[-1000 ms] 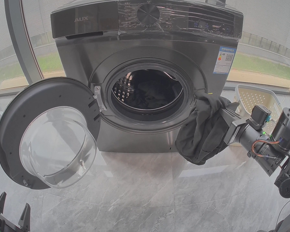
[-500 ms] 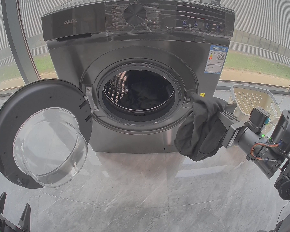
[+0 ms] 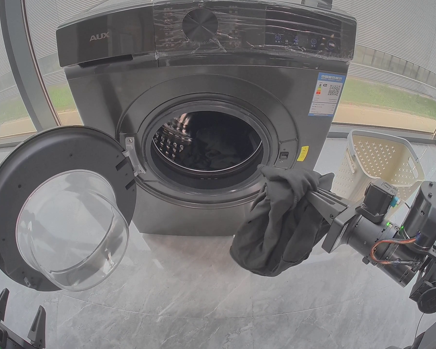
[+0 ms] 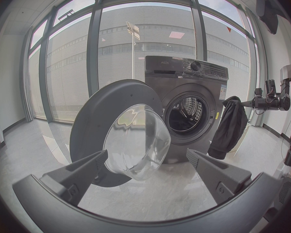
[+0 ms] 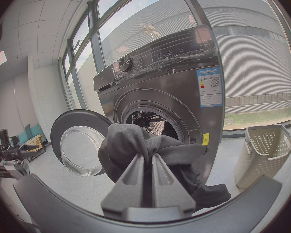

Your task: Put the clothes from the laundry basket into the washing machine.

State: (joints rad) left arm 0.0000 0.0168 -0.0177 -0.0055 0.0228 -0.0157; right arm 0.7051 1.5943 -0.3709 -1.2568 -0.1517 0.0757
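Right claw [image 5: 148, 156] closed tight on dark grey garment [image 5: 126, 141]; cloth bunches over the fingertips and hangs below. Behind it, washing machine [image 5: 171, 88], drum opening [image 5: 150, 119] partly masked by the garment. Door [image 5: 75, 139] swung open from opening's 9 o'clock edge. Cream laundry basket [image 5: 265, 160] upright on floor at machine's 3 o'clock.

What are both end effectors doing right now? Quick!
Left end effector: open, holding nothing.
Right end effector: shut on the dark cloth.
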